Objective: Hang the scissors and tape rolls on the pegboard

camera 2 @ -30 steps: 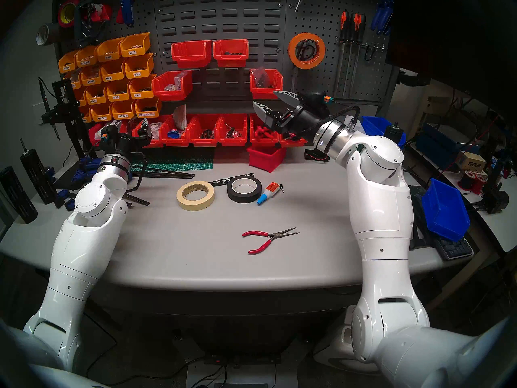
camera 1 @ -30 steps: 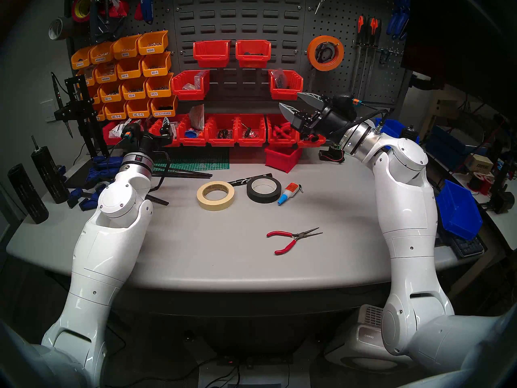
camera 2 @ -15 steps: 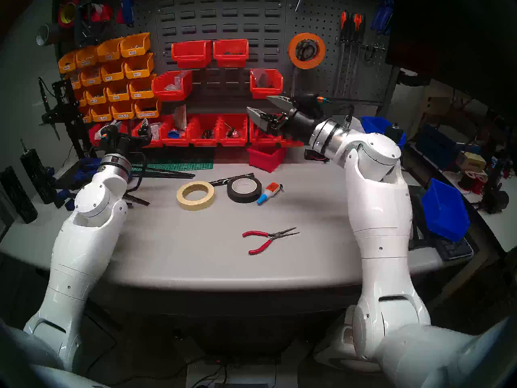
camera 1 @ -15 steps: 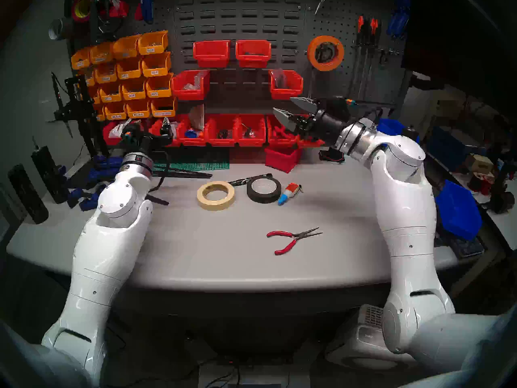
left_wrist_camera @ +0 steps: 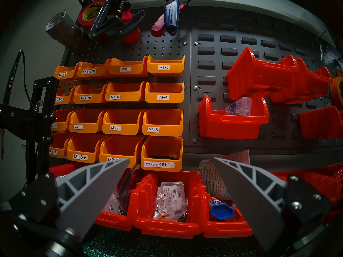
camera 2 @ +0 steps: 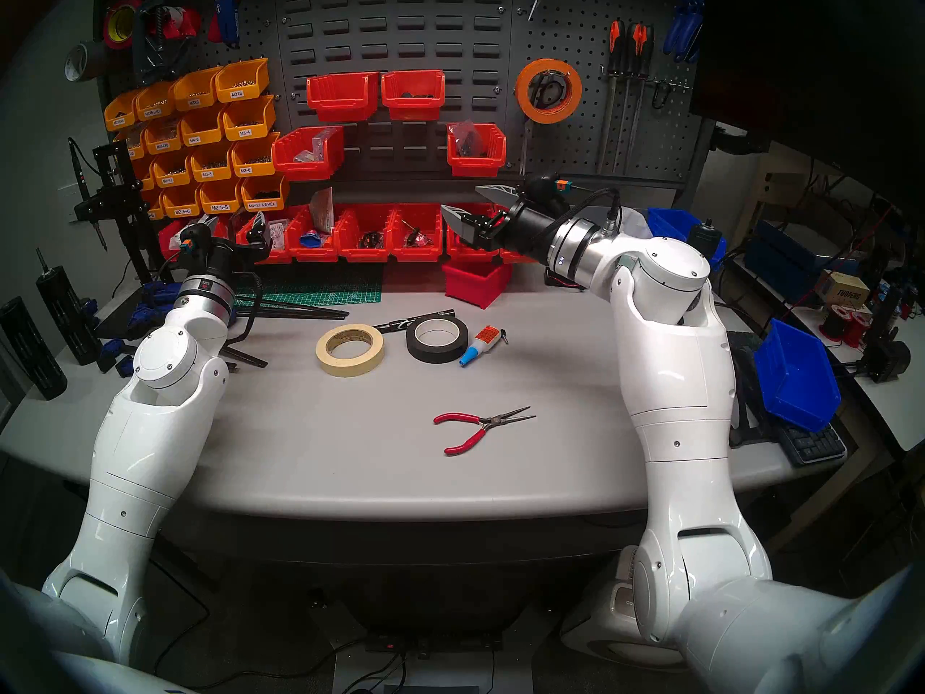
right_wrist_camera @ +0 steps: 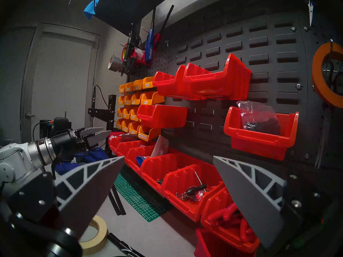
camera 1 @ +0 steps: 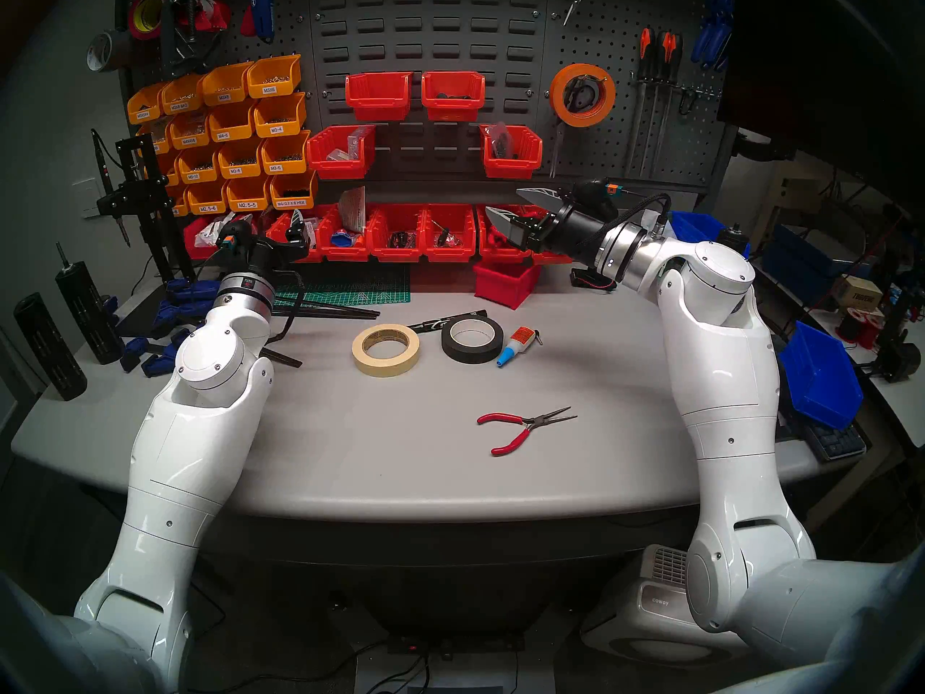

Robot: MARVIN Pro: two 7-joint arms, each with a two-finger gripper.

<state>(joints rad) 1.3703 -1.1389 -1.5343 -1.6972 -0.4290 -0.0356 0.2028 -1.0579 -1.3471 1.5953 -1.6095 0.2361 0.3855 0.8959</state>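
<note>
With its jaws spread and empty in the frame's right middle, the right gripper (camera 1: 510,207) should be descending squarely over the black white-cored tape roll (camera 1: 472,341), lower centre, pinching one wall.

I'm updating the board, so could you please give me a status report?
Both end effectors open, empty. Orange tape roll hung; cream and black rolls on table. Nothing blocking.

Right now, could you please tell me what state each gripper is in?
Left gripper: open, holding nothing.
Right gripper: open, holding nothing.
</note>
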